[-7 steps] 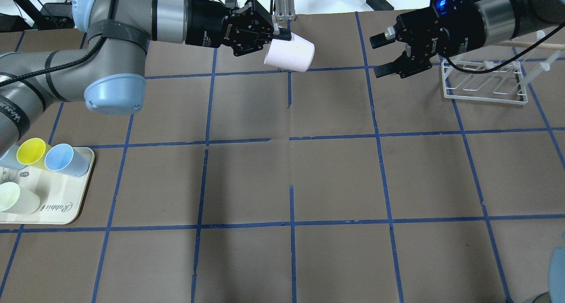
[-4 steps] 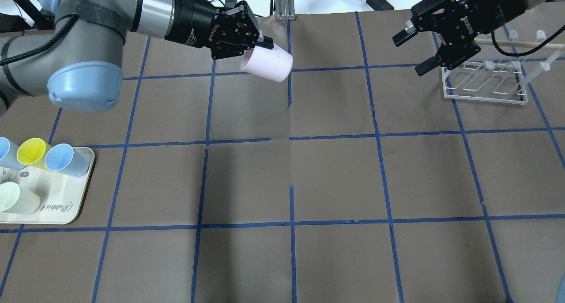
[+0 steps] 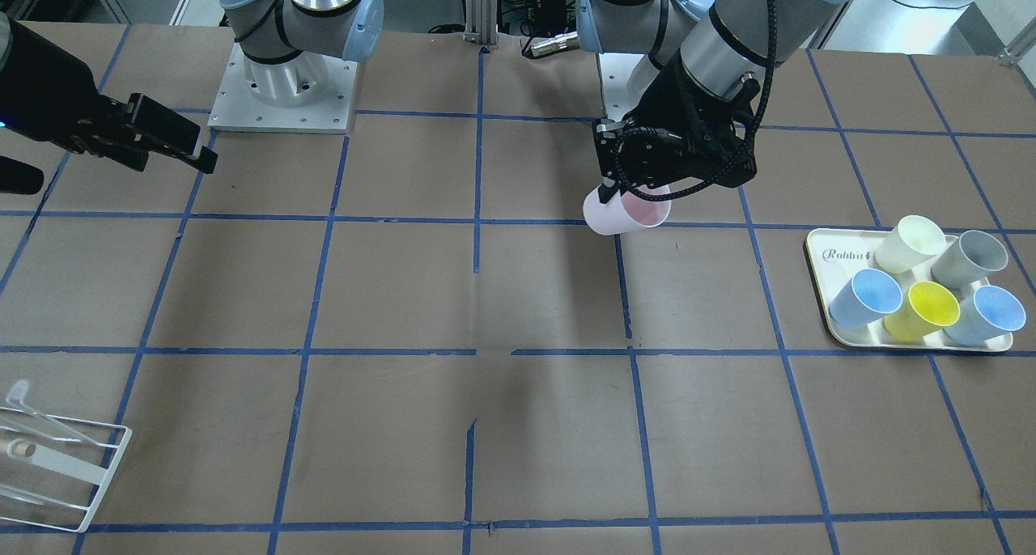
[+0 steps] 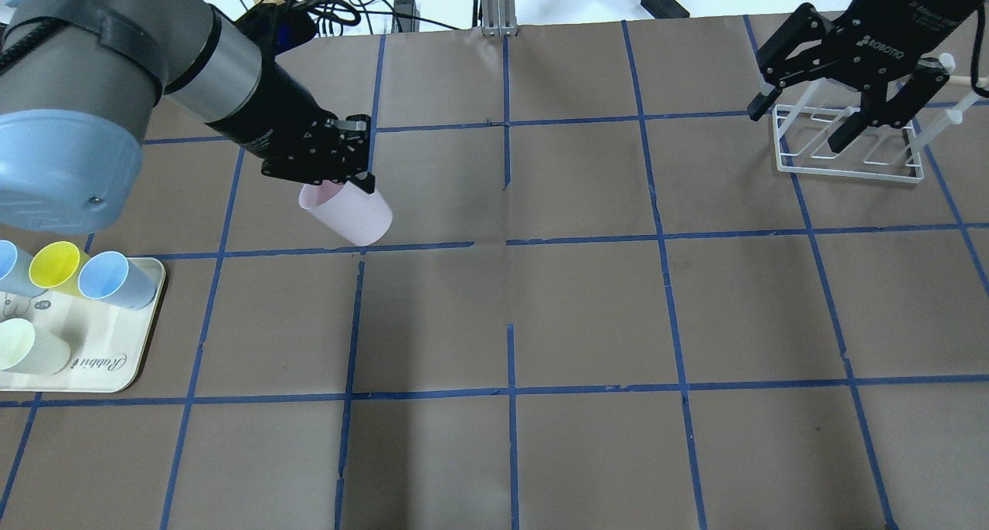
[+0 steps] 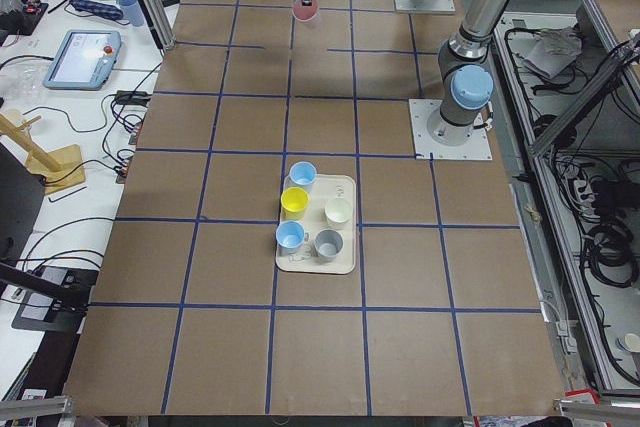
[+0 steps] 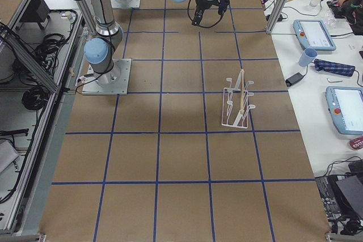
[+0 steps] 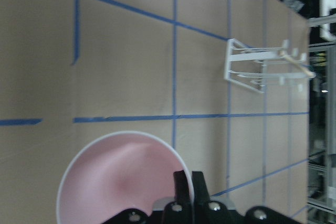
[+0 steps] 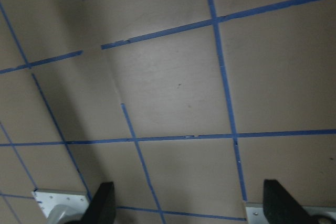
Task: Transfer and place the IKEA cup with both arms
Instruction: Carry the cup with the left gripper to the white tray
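On the robot's near left sits a cream tray (image 4: 116,364) marked "Rabbit", carrying 5 cups; the overhead view shows a cream-white cup (image 4: 27,346), a yellow cup (image 4: 54,266) and 2 light blue cups (image 4: 108,279), while the grey cup (image 3: 967,257) shows only from across the table and from the left. All stand mouth up, packed just beside each other.

Farther out over the brown paper table (image 4: 587,314) with its blue tape grid, the left gripper (image 4: 351,181) points down and pinches the rim of the pale pink IKEA cup (image 4: 351,215). The wrist camera shows its 2 fingers (image 7: 182,184) nearly together on the cup wall, 1 inside the mouth and 1 outside. The cup is tipped mostly on its side, left of the table's middle and well apart from the tray. It hangs clear of the paper.

Farther again, on the right side, the right gripper (image 4: 800,124) is spread wide with nothing between its fingers (image 8: 100,205). It hovers at the near left corner of a white wire rack (image 4: 850,163), which stands on the paper.

Beyond the table's far edge rises an aluminium post (image 4: 494,5)
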`<action>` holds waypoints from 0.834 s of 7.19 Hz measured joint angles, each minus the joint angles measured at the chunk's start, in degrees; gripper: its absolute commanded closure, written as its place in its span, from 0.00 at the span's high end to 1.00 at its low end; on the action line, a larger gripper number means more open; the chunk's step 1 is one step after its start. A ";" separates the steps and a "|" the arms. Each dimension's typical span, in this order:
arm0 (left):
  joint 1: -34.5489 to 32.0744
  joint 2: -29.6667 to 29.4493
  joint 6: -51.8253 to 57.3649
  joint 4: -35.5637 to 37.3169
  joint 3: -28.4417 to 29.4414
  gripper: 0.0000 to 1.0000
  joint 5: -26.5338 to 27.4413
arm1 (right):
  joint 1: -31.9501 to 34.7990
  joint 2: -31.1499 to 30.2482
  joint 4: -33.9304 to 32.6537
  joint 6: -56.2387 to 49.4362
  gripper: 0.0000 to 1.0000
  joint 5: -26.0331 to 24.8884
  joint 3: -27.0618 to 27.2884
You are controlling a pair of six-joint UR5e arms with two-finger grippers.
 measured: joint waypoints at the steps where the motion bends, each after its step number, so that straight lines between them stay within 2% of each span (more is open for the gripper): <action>1: 0.14 0.94 3.06 -1.31 -1.19 0.00 7.49 | 1.76 -1.72 -1.71 4.45 1.00 -4.10 0.87; 3: 3.01 2.82 5.05 -1.67 -5.19 0.00 20.00 | 8.22 -3.89 -5.34 11.09 1.00 -12.38 2.87; 4: 6.15 3.34 5.79 -0.97 -6.89 0.00 24.38 | 10.52 -5.17 -8.11 13.04 1.00 -13.94 5.43; 6: 14.21 3.63 13.50 3.92 -10.55 0.00 27.66 | 12.38 -9.16 -17.91 14.50 1.00 -14.57 14.32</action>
